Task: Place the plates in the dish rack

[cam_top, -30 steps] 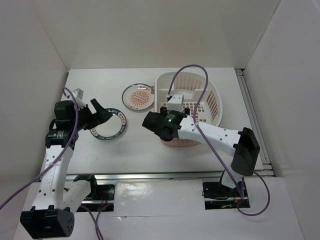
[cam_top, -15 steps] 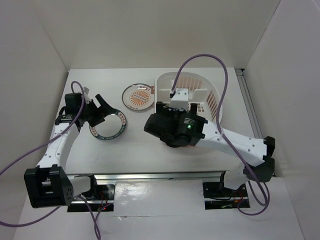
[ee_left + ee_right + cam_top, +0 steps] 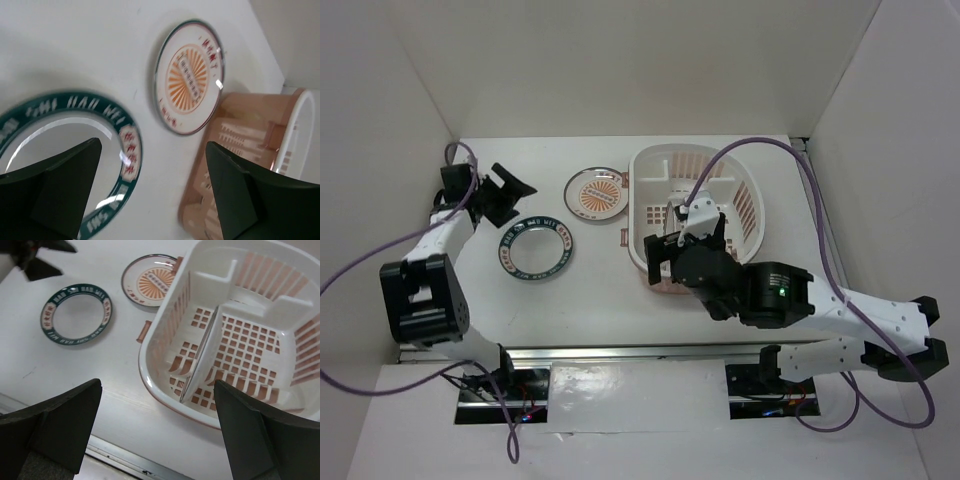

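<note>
The teal lettered plate (image 3: 532,247) lies flat on the table, left of centre. The orange sunburst plate (image 3: 598,191) lies flat between it and the dish rack (image 3: 745,195). My left gripper (image 3: 515,200) is open and empty, hovering behind and left of the teal plate (image 3: 60,135); the sunburst plate (image 3: 189,75) lies beyond it. My right gripper (image 3: 682,245) is open and empty above the rack's near rim (image 3: 150,357). One white plate (image 3: 200,357) stands on edge inside the rack, and its pattern is hidden.
White walls close in the table on the left, back and right. A metal rail (image 3: 620,352) runs along the near edge. The right arm's purple cable (image 3: 760,150) arcs over the rack.
My right gripper has opened and risen from inside the rack, leaving a plate standing there. My left gripper has swung from the teal plate toward the far left.
</note>
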`<state>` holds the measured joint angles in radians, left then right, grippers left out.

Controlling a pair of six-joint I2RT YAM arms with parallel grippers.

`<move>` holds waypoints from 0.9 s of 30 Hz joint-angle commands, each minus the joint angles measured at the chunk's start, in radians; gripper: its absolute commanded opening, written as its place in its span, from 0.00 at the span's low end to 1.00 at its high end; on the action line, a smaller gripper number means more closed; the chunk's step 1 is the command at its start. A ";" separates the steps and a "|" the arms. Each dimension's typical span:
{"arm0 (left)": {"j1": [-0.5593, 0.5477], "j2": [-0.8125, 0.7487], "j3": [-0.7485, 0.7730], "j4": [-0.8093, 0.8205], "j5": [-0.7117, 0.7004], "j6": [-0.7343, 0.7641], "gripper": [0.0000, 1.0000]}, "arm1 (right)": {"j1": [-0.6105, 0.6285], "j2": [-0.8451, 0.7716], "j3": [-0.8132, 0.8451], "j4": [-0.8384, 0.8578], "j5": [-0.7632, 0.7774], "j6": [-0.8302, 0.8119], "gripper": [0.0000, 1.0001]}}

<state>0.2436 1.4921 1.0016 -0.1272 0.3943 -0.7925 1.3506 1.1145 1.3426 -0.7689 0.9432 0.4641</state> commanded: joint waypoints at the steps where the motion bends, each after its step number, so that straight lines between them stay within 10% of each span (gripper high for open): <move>1: -0.001 0.156 0.226 0.158 0.107 0.028 0.99 | 0.013 -0.047 -0.043 0.209 -0.119 -0.143 1.00; 11: -0.063 0.704 0.702 -0.009 0.147 0.153 0.96 | 0.036 -0.045 -0.083 0.218 -0.106 -0.163 1.00; 27: -0.132 0.892 0.758 -0.028 0.239 0.153 0.72 | 0.056 -0.016 -0.054 0.200 -0.106 -0.145 1.00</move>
<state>0.1123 2.3402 1.7473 -0.1429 0.6064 -0.6617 1.3968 1.1015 1.2510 -0.6121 0.8291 0.3168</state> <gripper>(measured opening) 0.724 0.999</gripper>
